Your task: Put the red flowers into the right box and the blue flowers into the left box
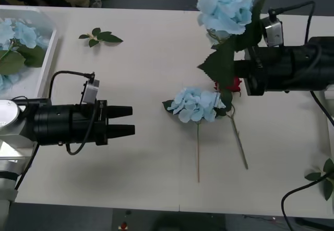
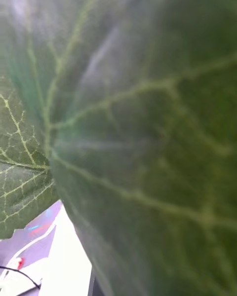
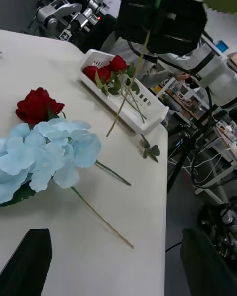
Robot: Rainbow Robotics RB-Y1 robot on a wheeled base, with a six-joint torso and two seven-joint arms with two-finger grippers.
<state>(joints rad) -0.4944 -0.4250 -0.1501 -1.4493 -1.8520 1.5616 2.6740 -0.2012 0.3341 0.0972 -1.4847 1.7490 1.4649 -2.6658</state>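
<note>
At least four blue flowers [image 1: 197,104] were counted: one lying beside a red rose [image 1: 234,85], one held up beyond it, at least two in the left box [image 1: 48,58]. Three more red roses [image 3: 104,70] were seen in the right box [image 3: 148,111]. Two loose leaf sprigs [image 1: 100,36] were counted.

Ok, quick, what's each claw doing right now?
Left claw: open, holding nothing, above bare table.
Right claw: shut on a blue flower by its stem, raised above the table.
</note>
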